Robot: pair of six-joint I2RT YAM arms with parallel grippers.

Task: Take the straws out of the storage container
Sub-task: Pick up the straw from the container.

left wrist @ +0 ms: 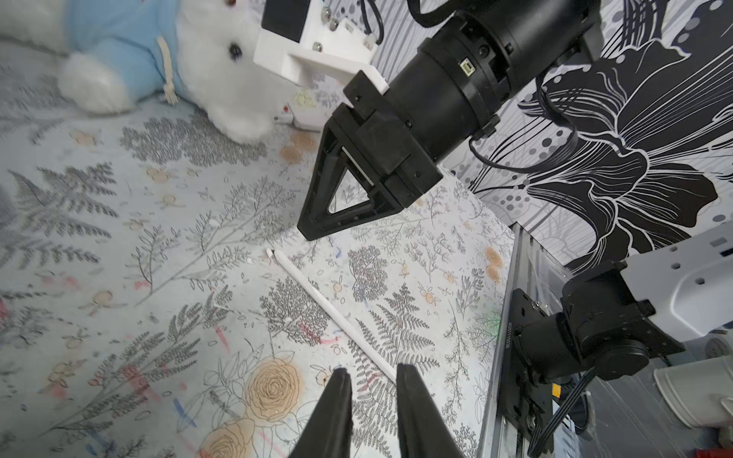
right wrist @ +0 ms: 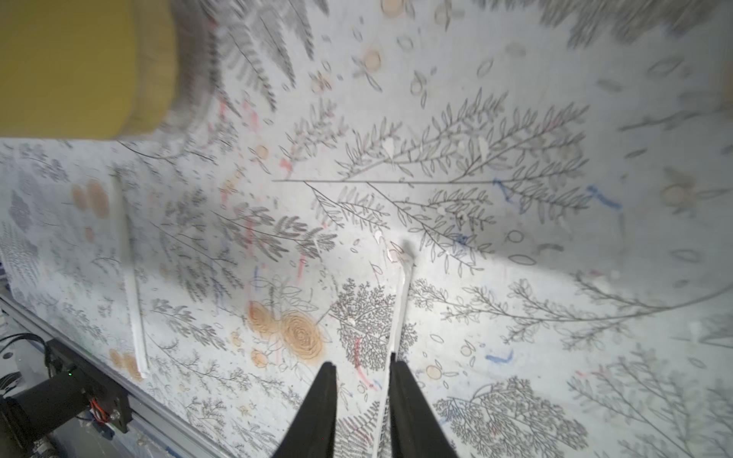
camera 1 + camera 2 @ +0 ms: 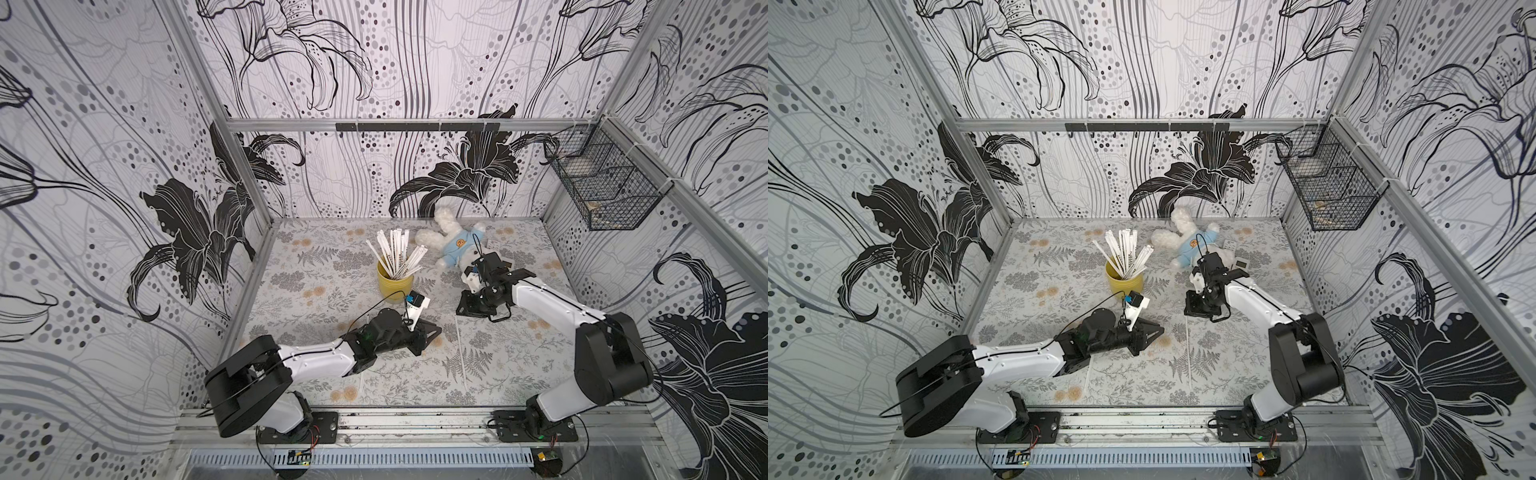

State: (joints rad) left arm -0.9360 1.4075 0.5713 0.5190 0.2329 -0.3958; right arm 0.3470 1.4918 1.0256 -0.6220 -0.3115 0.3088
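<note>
The mustard-yellow storage container (image 3: 394,282) stands upright mid-table with several white straws (image 3: 397,253) fanned out of its mouth. One straw (image 3: 1188,357) lies flat on the table below my right gripper (image 3: 1196,309). In the right wrist view that straw (image 2: 400,309) runs along the inside of one finger, and the right gripper (image 2: 363,365) is open, not pinching it. Another straw (image 2: 133,297) lies nearer the left arm. My left gripper (image 1: 373,372) is open and empty, hovering well above the table, with the first straw's (image 1: 333,313) end beside one fingertip.
A white teddy in a blue shirt (image 3: 455,245) lies behind the right gripper, with a small white device (image 3: 1239,262) beside it. A black wire basket (image 3: 602,183) hangs on the right wall. A metal rail (image 3: 395,424) edges the table's front.
</note>
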